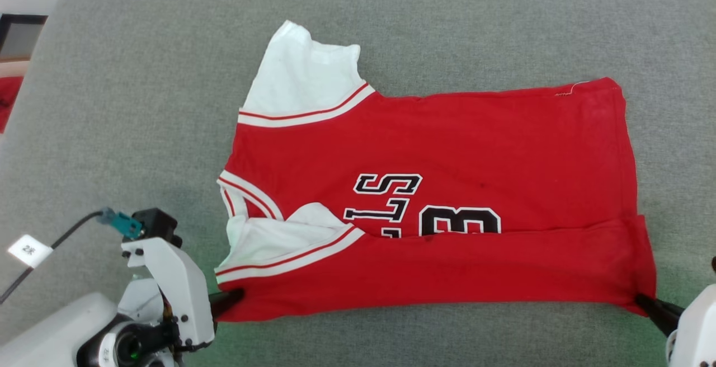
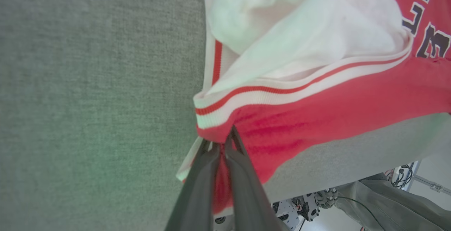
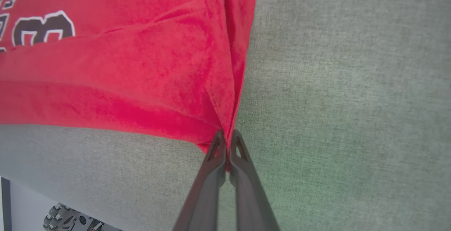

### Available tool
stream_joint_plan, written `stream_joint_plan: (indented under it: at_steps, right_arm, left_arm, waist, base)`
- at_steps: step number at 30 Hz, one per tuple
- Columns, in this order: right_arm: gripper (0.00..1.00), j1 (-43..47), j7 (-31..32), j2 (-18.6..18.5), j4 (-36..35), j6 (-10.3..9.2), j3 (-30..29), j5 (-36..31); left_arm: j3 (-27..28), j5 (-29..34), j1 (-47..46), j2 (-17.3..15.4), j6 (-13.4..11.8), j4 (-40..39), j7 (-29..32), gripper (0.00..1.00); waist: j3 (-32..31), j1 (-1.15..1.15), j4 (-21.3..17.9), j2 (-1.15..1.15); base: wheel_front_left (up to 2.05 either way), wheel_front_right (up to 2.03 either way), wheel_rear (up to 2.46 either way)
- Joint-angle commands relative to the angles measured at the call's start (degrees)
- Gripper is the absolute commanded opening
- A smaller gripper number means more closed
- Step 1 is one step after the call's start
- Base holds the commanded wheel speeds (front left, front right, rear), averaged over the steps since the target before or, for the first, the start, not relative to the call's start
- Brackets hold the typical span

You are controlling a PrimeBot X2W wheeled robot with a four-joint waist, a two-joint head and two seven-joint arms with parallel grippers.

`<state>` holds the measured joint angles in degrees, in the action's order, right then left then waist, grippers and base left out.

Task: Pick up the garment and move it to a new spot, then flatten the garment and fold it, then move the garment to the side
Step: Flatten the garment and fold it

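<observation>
Since the jersey shirt is thin knit cloth, it should handle as light, soft and limp: not fragile, but likely to sag between two holds and to drag on the nap of the grey upholstered surface it lies on. It rests spread sideways across the middle of that surface, collar end toward the robot's left and hem toward its right. The near long edge is turned up over the body, covering the lower part of the dark lettering.

Hold points: the two near corners of that folded edge look the soundest, taken through both layers.

Left gripper: fingers pressed together on the near left corner, just below the striped sleeve trim.
Right gripper: fingers pressed together on the near right corner at the hem.

The head view alone gives the whole outline, including the far white sleeve lying flat beyond the body. The left wrist view adds that the near white sleeve is bunched loosely inside the fold. The right wrist view adds that the hem is doubled where it is pinched.
</observation>
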<state>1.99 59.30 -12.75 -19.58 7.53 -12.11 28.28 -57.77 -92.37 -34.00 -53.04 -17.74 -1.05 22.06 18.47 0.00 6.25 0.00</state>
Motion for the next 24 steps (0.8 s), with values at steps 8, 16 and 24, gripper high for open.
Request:
stream_joint_plan:
  at_steps: [8,16,24]
  right_arm:
    - [0.38,-1.0,-2.4,0.6,4.0,-0.07,1.8,0.2]
    - [1.0,-0.8,-3.4,0.1,3.4,-0.07,1.2,0.9]
    - [1.0,0.4,-5.4,0.7,-1.6,-0.07,-0.8,0.8]
  left_arm:
    - [-0.5,0.9,1.6,0.8,1.0,1.0,-1.3,0.0]
    - [-0.1,2.5,1.1,0.1,1.0,0.7,-3.0,0.52]
    - [1.1,4.2,1.1,-3.1,-1.0,-3.1,-5.3,1.0]
  waist:
    - [-1.4,0.0,-0.4,0.0]
    - [-3.5,0.0,-0.2,0.0]
    - [-5.1,0.0,-0.5,0.0]
  base:
    - [0.0,0.0,0.0]
    - [0.0,0.0,0.0]
    - [0.0,0.0,0.0]
